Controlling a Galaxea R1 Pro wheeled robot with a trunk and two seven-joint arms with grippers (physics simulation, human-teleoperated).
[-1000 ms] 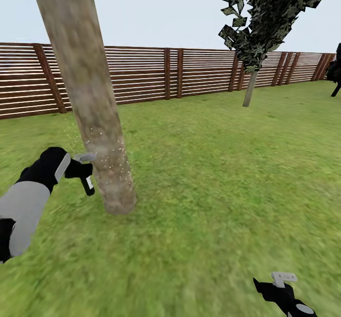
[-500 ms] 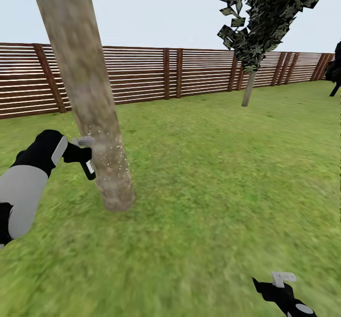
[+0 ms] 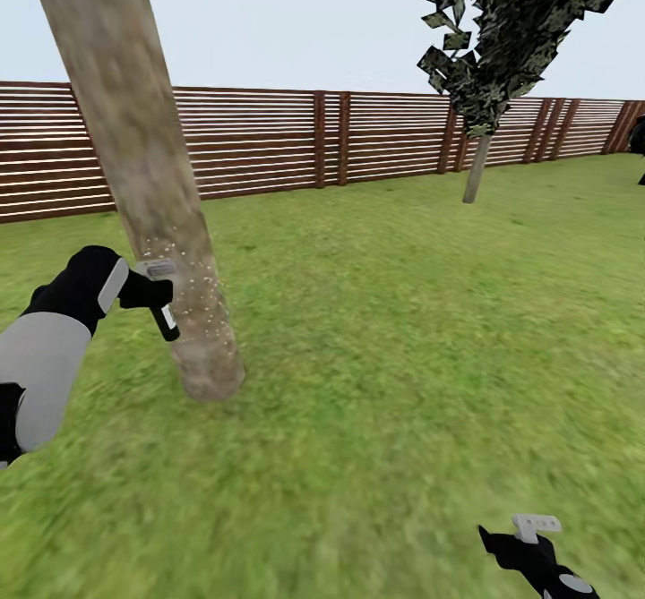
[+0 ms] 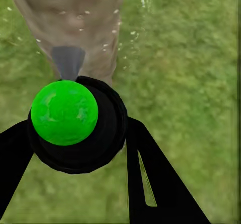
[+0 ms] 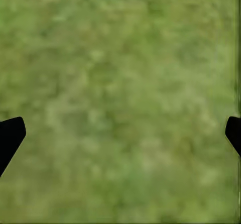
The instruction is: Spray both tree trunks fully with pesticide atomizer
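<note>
left gripper [image 3: 154, 299] still aims atomizer [image 3: 161, 305] at speckled trunk [image 3: 143, 178]; cam panned slightly left.

text: none legible | labels: none readable | numbers: none | signs: none

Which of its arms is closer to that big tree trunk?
Left. The left gripper holds the atomizer right beside the near trunk; the right gripper hangs over grass, far off.

White-specked grey-brown tree trunk [image 3: 170, 250], green lawn [image 3: 403, 330]
</note>
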